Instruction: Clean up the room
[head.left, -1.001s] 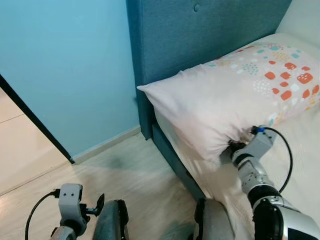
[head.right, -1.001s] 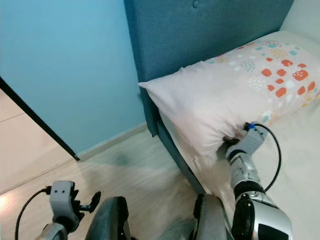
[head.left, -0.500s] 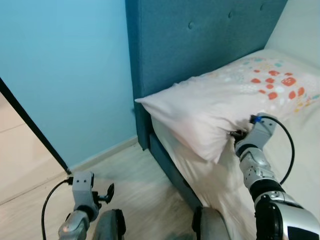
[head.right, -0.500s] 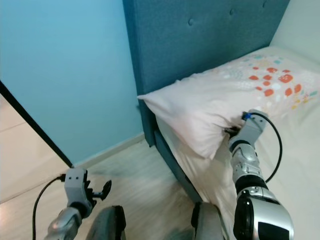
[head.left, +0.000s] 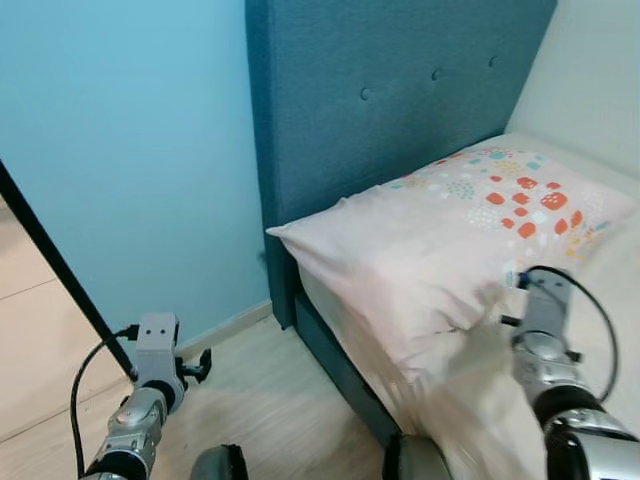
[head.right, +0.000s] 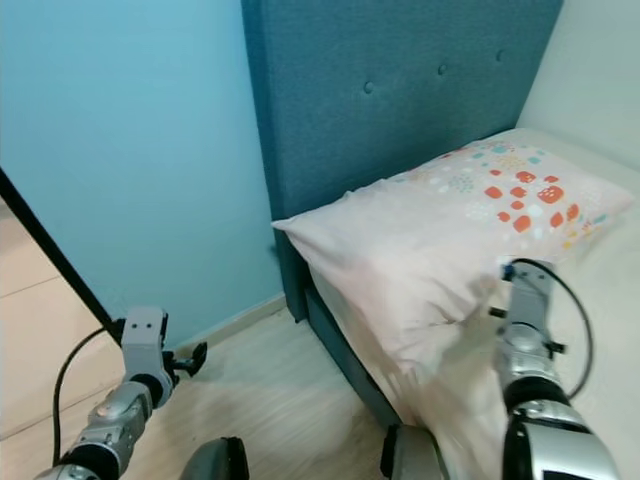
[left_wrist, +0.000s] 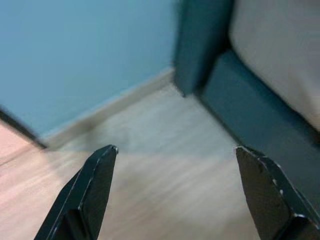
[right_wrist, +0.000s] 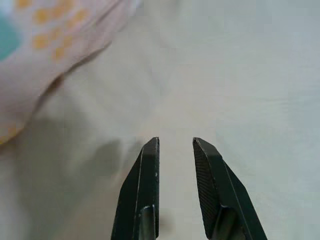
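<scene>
1. A pale pink rectangular pillow with a patch of orange and teal dots (head.left: 450, 250) is lying at the head end of the bed with the cream sheet (head.right: 590, 330), leaning against the tall teal padded headboard (head.left: 400, 90), with one corner jutting out past the bed's near side edge.
2. The right gripper (right_wrist: 175, 150) is hovering over the bare sheet just beside the pillow's lower edge, apart from it; its two black fingers are standing slightly parted and gripping nothing.
3. In the right wrist view, the pillow's dotted corner is lying off to one side of the fingers, not between them.
4. The left gripper (left_wrist: 175, 165) is hanging low over the light wooden floor (head.left: 270, 390) near the light blue wall (head.left: 130, 150), well apart from the pillow, fingers spread wide and empty.
</scene>
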